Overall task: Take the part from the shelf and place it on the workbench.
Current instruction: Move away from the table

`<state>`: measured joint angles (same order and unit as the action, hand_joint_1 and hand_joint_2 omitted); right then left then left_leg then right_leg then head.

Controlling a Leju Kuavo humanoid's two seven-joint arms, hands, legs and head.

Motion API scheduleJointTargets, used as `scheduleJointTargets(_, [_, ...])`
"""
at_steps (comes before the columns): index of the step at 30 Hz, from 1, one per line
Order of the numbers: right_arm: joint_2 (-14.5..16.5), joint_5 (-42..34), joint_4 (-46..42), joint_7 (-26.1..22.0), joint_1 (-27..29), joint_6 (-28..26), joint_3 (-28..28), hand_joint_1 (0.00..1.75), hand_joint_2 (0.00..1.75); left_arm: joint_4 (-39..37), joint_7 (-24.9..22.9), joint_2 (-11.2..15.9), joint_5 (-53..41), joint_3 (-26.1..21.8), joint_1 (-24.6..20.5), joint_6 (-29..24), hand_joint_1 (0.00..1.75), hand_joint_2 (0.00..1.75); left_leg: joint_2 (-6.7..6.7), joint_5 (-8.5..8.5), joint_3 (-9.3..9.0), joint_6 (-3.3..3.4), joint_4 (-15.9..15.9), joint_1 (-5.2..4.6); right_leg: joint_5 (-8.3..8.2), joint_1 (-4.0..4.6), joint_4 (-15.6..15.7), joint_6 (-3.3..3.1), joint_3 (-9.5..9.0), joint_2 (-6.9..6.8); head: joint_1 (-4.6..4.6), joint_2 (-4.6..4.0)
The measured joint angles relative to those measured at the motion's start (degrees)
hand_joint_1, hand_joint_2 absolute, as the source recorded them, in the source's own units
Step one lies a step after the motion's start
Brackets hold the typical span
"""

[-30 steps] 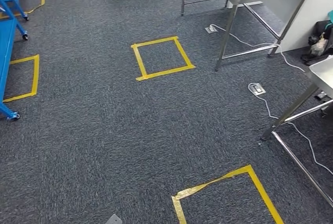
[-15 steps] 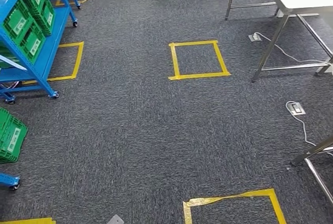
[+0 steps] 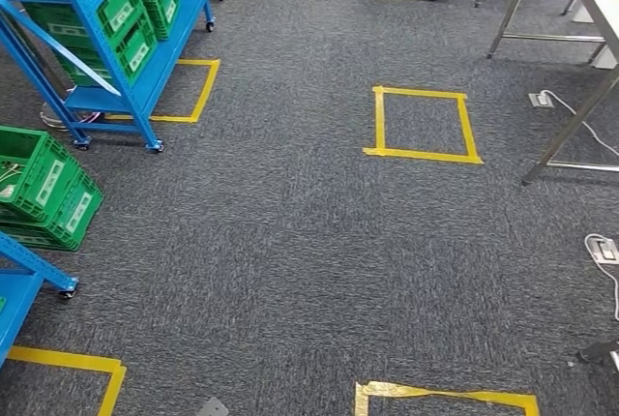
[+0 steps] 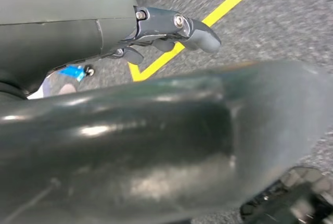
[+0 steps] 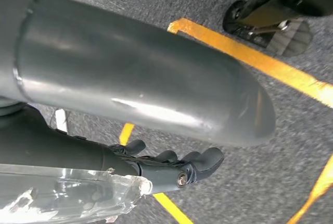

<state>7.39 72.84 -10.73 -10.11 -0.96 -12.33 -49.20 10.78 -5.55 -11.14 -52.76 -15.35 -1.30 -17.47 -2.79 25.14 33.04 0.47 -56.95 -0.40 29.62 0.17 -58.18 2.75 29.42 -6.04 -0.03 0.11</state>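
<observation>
Both arms hang. Left hand and right hand: fingers loosely extended, holding nothing. Part presumably in the green bins on the blue shelf; not discernible. Risk: clipping the near crates or shelf casters while approaching.

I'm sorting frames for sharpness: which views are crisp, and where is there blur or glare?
Head view: evenly lit and sharp, the green crates and yellow tape square crisp. Left wrist view: foreground blurred, left hand clearer. Right wrist view: bright streak of glare, right hand fairly sharp.
</observation>
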Motion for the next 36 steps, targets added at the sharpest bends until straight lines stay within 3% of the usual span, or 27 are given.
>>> scheduleJointTargets(1, [0.01, 0.01, 0.00, -0.02, -0.03, -0.01, 0.00, 0.00, 0.00, 0.00, 0.00, -0.01, 0.00, -0.01, 0.02, 0.01, 0.00, 0.00, 0.75, -0.11, -0.03, 0.38, 0.07, 0.13, 1.17, -0.14, -1.77, 0.28, 0.56, 1.56, 0.08, 0.00])
scheduleJointTargets(3, [0.02, 0.00, 0.01, -0.04, 0.14, 0.02, 0.00, 0.00, 0.00, 0.00, 0.00, -0.06, 0.00, -0.02, -0.13, 0.03, 0.00, 0.00, 2.28, -0.22, 0.00, 0.94, 0.10, 0.24, 4.76, -0.28, -8.78, 0.55, 3.80, 4.96, 0.25, 0.00])
scheduleJointTargets(5, [0.02, -0.02, 0.02, -0.03, 0.39, 0.07, -0.01, 0.00, 0.00, 0.00, 0.00, -0.07, 0.00, -0.03, -0.18, 0.05, 0.00, 0.00, 4.05, -0.24, 0.03, 1.14, 0.08, 0.20, 7.00, -0.28, -15.50, 0.53, 7.37, 5.77, 0.26, 0.00])
scheduleJointTargets(6, [0.02, -0.03, 0.02, -0.03, 0.45, 0.09, -0.02, 0.00, 0.00, 0.00, 0.00, -0.03, 0.00, -0.03, -0.11, 0.07, 0.00, 0.00, 4.98, -0.26, -0.01, 1.14, 0.06, 0.19, 6.48, -0.29, -16.18, 0.46, 8.03, 5.86, 0.28, 0.00])
scheduleJointTargets(8, [0.02, -0.07, 0.02, -0.03, 0.39, 0.11, -0.02, 0.00, 0.00, 0.00, 0.00, -0.02, 0.00, -0.04, 0.00, 0.10, 0.00, 0.00, 6.78, -0.30, -0.16, 1.02, 0.03, 0.27, 2.55, -0.45, -11.07, 0.31, 6.24, 6.54, 0.29, 0.00])
scheduleJointTargets(10, [0.03, -0.11, 0.04, -0.03, 0.30, 0.14, -0.02, 0.00, 0.00, 0.00, 0.00, -0.05, -0.01, -0.04, -0.05, 0.11, 0.00, 0.00, 8.39, -0.35, -0.10, 0.59, -0.13, 0.26, -0.77, -0.93, -3.57, 0.26, 3.05, 9.45, 0.27, 0.00])
scheduleJointTargets(12, [0.06, -0.14, 0.07, -0.04, 0.24, 0.20, -0.02, 0.00, 0.00, 0.01, 0.00, -0.01, -0.02, -0.04, -0.09, 0.11, 0.00, 0.00, 9.75, -0.64, 0.33, -0.15, -0.16, 0.27, -1.43, -1.20, -0.43, -0.03, 1.59, 11.43, 0.21, 0.00])
scheduleJointTargets(14, [0.08, -0.14, 0.09, -0.02, 0.22, 0.27, -0.03, 0.00, 0.00, 0.01, 0.00, 0.06, -0.07, -0.04, 0.09, 0.11, 0.00, 0.00, 10.96, -1.08, 0.74, -0.90, 0.06, 0.45, -1.60, -1.10, -0.23, -0.73, 1.43, 10.46, 0.21, 0.00])
scheduleJointTargets(15, [0.08, -0.11, 0.08, -0.01, 0.19, 0.28, -0.03, 0.00, 0.00, 0.00, 0.00, 0.08, -0.10, -0.04, 0.24, 0.11, 0.00, 0.00, 10.47, -0.96, 0.95, -1.21, -0.08, 0.41, -1.75, -1.09, -0.11, -1.10, 1.41, 9.79, 0.18, 0.00])
scheduleJointTargets(16, [0.08, -0.08, 0.08, -0.02, 0.14, 0.28, -0.04, 0.00, 0.00, 0.00, 0.00, 0.08, -0.14, -0.04, 0.33, 0.11, 0.00, 0.00, 9.23, -0.28, 1.43, -1.47, -0.96, 0.31, -1.91, -1.12, 0.08, -1.44, 1.36, 9.07, 0.01, 0.00])
scheduleJointTargets(18, [0.08, -0.02, 0.07, -0.06, 0.09, 0.27, -0.04, 0.00, 0.00, 0.00, 0.00, 0.05, -0.18, -0.04, 0.22, 0.11, 0.00, 0.00, 5.58, 2.91, 3.91, -1.93, -6.15, 0.14, -2.03, -1.03, 0.33, -1.97, 1.28, 7.40, -0.39, 0.00])
scheduleJointTargets(20, [0.09, 0.01, 0.07, -0.06, 0.28, 0.27, -0.04, 0.00, 0.00, 0.00, 0.00, 0.04, -0.20, -0.04, 0.00, 0.11, 0.00, 0.00, 3.96, 5.89, 7.14, -2.24, -12.94, 0.27, -1.92, -0.83, 0.36, -2.27, 1.27, 5.45, -0.54, 0.00])
scheduleJointTargets(21, [0.08, 0.01, 0.07, -0.03, 0.36, 0.27, -0.04, 0.00, 0.00, 0.00, 0.00, 0.05, -0.20, -0.04, 0.00, 0.11, 0.00, 0.00, 3.69, 6.04, 7.85, -2.29, -14.54, 0.32, -1.85, -0.78, 0.35, -2.34, 1.25, 4.51, -0.55, 0.00])
scheduleJointTargets(22, [0.08, 0.02, 0.07, -0.01, 0.37, 0.27, -0.04, 0.00, 0.00, 0.00, 0.00, 0.07, -0.20, -0.04, 0.04, 0.11, 0.00, 0.00, 3.46, 5.18, 7.61, -2.28, -14.22, 0.36, -1.77, -0.76, 0.35, -2.36, 1.21, 3.69, -0.55, 0.00])
scheduleJointTargets(23, [0.09, 0.06, 0.07, 0.00, 0.32, 0.27, -0.04, 0.00, 0.00, 0.00, 0.00, 0.09, -0.22, -0.04, 0.09, 0.11, 0.00, 0.00, 3.00, 3.47, 6.32, -2.22, -11.92, 0.37, -1.69, -0.75, 0.35, -2.31, 1.11, 2.96, -0.56, 0.00])
scheduleJointTargets(25, [0.10, 0.16, 0.07, 0.00, 0.21, 0.27, -0.04, 0.00, 0.00, 0.00, 0.00, 0.08, -0.32, -0.04, 0.01, 0.11, 0.00, 0.00, 0.28, 0.35, 2.44, -1.91, -4.93, 0.11, -1.35, -0.52, 0.22, -1.88, 0.84, 1.68, -0.62, 0.00])
scheduleJointTargets(27, [0.10, 0.25, 0.07, 0.01, 0.22, 0.25, -0.04, 0.00, 0.00, 0.00, 0.00, 0.05, -0.42, -0.04, -0.31, 0.14, 0.00, 0.00, -1.72, -0.34, 0.35, -1.28, -0.79, -0.21, -0.95, -0.09, 0.11, -1.33, 0.64, 0.39, -0.54, 0.00])
scheduleJointTargets(29, [0.09, 0.30, 0.05, 0.01, 0.13, 0.23, -0.04, 0.00, 0.00, 0.00, 0.00, 0.05, -0.50, -0.04, -0.34, 0.16, 0.00, 0.00, -0.75, -0.02, 0.28, -0.58, -0.24, -0.29, -0.67, 0.11, 0.31, -0.86, 0.18, -1.02, -0.39, 0.00])
scheduleJointTargets(30, [0.08, 0.33, 0.03, 0.01, 0.03, 0.22, -0.04, 0.00, 0.00, 0.00, 0.00, 0.05, -0.53, -0.04, -0.19, 0.16, 0.00, 0.00, -0.02, -0.06, 0.22, -0.32, -0.10, -0.17, -0.33, 0.05, 0.17, -0.55, 0.05, -0.77, -0.30, 0.00])
scheduleJointTargets(32, [0.09, 0.36, 0.01, -0.03, -0.09, 0.21, -0.04, 0.00, 0.00, 0.00, 0.00, 0.03, -0.56, -0.04, -0.03, 0.17, 0.00, 0.00, 1.39, -0.25, 0.05, 0.29, 0.12, 0.20, 1.79, -0.18, -2.98, 0.06, 1.24, 1.99, -0.07, 0.00])
scheduleJointTargets(34, [0.10, 0.36, 0.02, -0.05, 0.04, 0.21, -0.03, 0.00, 0.00, 0.00, 0.00, -0.02, -0.58, -0.04, -0.17, 0.18, 0.00, 0.00, 2.84, -0.35, 0.12, 0.72, 0.14, 0.36, 5.30, -0.32, -10.44, 0.36, 4.90, 5.11, 0.22, 0.00])
scheduleJointTargets(36, [0.10, 0.36, 0.03, -0.02, 0.27, 0.22, -0.04, 0.00, 0.00, 0.00, 0.00, -0.01, -0.61, -0.04, -0.22, 0.18, 0.00, 0.00, 4.46, -0.39, 0.14, 0.88, 0.11, 0.34, 6.80, -0.33, -16.23, 0.39, 8.21, 5.78, 0.29, 0.00])
